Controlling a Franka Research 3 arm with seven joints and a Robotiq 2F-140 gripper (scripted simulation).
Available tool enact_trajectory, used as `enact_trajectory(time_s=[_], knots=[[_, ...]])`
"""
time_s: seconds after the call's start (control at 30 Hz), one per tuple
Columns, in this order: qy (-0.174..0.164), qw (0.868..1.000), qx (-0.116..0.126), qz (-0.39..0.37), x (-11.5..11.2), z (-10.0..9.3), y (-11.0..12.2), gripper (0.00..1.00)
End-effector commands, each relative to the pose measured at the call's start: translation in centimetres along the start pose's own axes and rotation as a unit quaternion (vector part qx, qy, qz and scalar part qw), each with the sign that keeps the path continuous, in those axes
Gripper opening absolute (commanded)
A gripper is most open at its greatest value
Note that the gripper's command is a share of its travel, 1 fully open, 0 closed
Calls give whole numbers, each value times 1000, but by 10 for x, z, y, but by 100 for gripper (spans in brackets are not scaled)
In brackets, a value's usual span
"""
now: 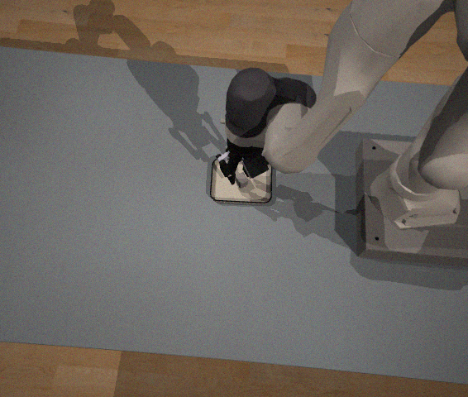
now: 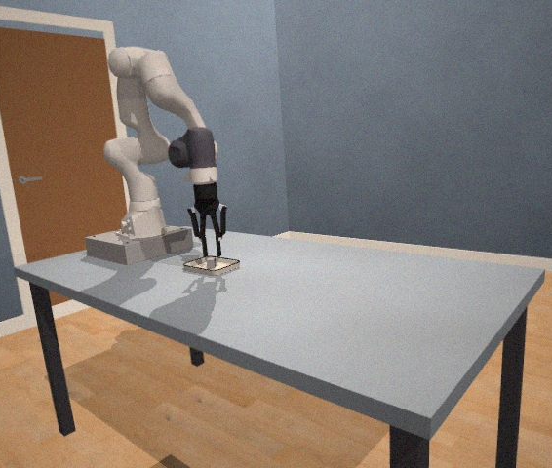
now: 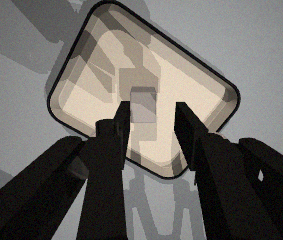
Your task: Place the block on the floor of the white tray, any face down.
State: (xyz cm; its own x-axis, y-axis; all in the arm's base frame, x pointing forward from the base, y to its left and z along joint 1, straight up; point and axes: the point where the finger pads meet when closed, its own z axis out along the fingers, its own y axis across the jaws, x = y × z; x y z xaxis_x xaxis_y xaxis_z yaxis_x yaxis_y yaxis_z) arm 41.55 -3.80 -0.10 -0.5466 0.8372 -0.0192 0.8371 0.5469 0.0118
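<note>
Shallow white square tray (image 3: 208, 107) with dark rim sits on grey-blue table (image 2: 346, 307), near the arm's grey base plate (image 2: 99, 249). Small pale grey block (image 3: 143, 105) rests on tray floor, about centre. Black two-finger tool (image 3: 151, 112) hangs above tray, fingers parted, gripping nothing; block lies below, between the fingertips, apart from both.

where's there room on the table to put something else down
Room: the wide stretch of table from the white tray to the far end. Crowded: around the tray, where the open gripper hangs over the block, and the arm's base just beyond.
</note>
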Motion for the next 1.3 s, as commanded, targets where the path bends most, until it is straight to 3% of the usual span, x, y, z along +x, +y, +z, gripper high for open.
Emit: enact_trajectory(time_s=[0.0, 0.33, 1.27], knots=[[7, 1000, 6, -10, 3, -8, -5, 34], [7, 1000, 6, -10, 3, -25, -5, 34], [7, 1000, 6, -10, 3, -25, -5, 34]])
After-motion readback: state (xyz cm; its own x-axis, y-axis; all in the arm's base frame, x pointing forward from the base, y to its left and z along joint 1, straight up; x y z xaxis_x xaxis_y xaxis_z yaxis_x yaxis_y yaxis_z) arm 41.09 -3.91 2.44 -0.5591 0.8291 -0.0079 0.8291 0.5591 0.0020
